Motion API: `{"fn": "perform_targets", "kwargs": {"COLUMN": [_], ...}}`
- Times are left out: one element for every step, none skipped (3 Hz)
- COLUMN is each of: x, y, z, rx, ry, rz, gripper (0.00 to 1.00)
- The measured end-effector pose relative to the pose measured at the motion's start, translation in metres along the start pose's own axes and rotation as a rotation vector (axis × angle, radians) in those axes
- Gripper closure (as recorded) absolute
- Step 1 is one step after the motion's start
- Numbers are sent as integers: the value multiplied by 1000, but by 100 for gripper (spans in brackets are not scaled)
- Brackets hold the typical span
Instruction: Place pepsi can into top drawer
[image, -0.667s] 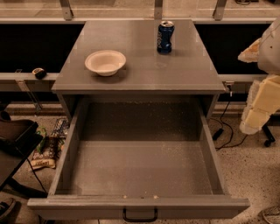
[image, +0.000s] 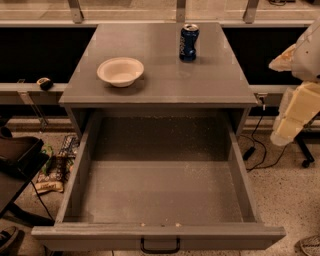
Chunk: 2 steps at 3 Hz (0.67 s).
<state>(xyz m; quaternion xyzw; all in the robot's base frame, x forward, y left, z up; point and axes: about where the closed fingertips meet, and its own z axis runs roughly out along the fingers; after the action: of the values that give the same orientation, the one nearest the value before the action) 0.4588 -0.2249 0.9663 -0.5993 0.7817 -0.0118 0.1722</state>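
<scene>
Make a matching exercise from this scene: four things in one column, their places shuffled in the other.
1. small dark blue pepsi can
2. round white bowl
3. wide grey top drawer
4. robot's cream tool

a. pulled open, below the grey tabletop
b. on the tabletop, back right
c. off the tabletop's right edge, touching nothing
d. on the tabletop, left

Pairs: 1-b, 2-d, 3-a, 4-c

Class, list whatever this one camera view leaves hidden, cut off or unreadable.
pincer, camera view, right of the top drawer: arm cut off by the frame's right edge.
pepsi can: white markings too small to read.
top drawer: rear floor shadowed by the tabletop.
</scene>
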Motion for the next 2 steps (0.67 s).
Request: {"fn": "perform_targets", "kwargs": {"x": [8, 4], "y": [-47, -88], "z": [30, 52], "rx": [-44, -51], "ry": [-48, -118], "rz": [83, 157], "gripper": [0, 0]}}
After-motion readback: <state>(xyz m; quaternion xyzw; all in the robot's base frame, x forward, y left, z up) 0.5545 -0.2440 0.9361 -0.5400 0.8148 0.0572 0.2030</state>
